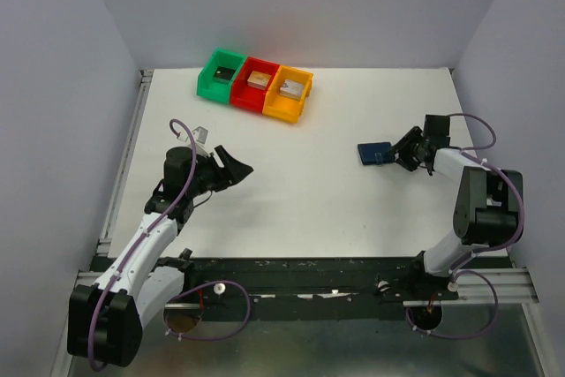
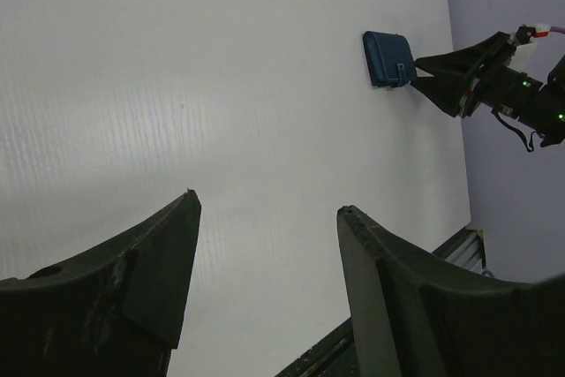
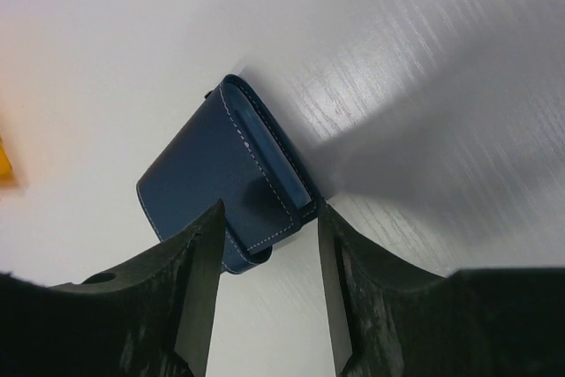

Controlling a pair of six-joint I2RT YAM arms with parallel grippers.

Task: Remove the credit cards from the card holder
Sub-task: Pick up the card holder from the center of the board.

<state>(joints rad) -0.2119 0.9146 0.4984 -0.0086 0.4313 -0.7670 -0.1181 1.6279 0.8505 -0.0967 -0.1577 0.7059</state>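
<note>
one closed card holder [image 1: 374,153], three plastic bins [image 1: 244,101]

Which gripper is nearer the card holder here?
Right. The right gripper sits at the card holder, jaws either side of its near end; the left gripper hovers far off to its left, open.
</note>
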